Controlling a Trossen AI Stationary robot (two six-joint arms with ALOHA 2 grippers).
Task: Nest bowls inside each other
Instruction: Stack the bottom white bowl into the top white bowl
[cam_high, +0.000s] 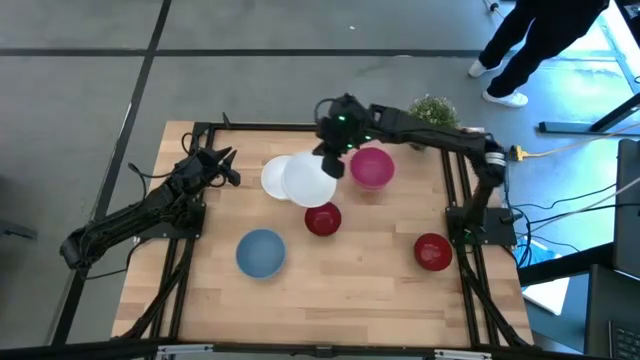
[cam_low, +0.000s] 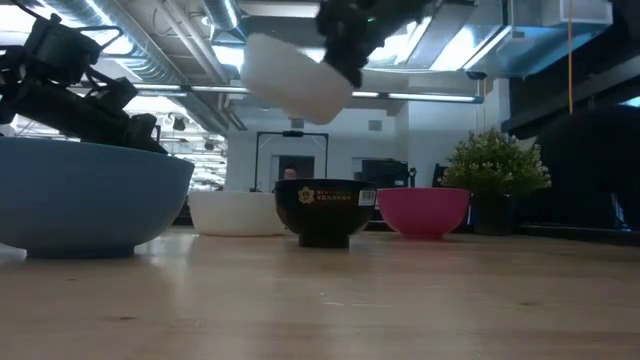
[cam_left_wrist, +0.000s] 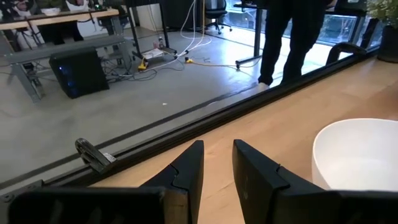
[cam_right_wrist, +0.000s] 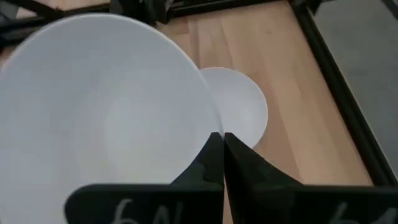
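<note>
The left hand (cam_high: 222, 165) waits slightly parted and empty near the bench's left edge. The right hand (cam_high: 333, 160), pinched on the lifted white bowl (cam_high: 309, 180), should centre it over the resting white bowl (cam_high: 272, 176) near the far edge, level it, then lower.

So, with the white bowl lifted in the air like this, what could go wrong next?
1. The right tool pinches only the rim of the lifted white bowl, which hangs tilted, so it might slip.
2. It hangs only partly over the second white bowl; if lowered off-centre it may catch the rim.
3. The dark red bowl sits close below and could get knocked.
</note>
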